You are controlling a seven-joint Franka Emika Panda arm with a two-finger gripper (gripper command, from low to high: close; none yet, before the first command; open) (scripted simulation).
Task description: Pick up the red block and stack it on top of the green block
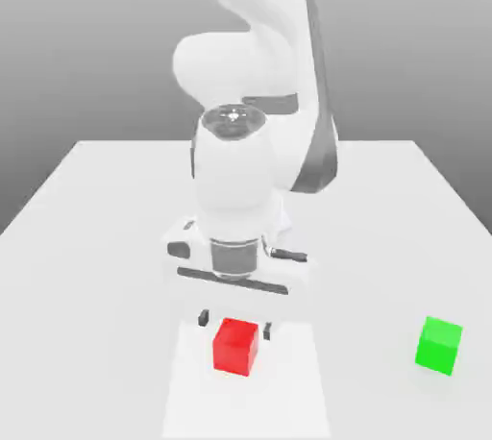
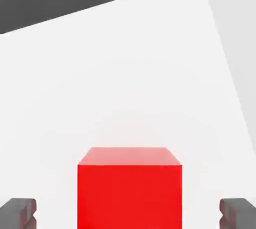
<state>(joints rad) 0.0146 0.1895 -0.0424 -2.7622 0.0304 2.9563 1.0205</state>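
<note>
— Going from the exterior view's left, what are you seeing first?

— I am seeing one finger [image 1: 204, 317] of the gripper [image 1: 235, 325]. Next, the red block [image 1: 235, 347] is lying below the hand, in line with the space between the two fingers. Then the other finger [image 1: 267, 330] is coming.

— And is the hand holding something?

— No, it is standing wide and empty. In the hand view, white surface is showing on both sides of the block, and its sides are running square to the fingers. So I think the hand is needing no turn, only going down, then closing.

— How low are the tips, compared with the block's top?

— This I cannot tell surely.

— And the green block [image 1: 438, 345]?

— It is sitting well apart from the hand, towards the exterior view's right. The lifted block should be travelling that way, I believe.
</note>
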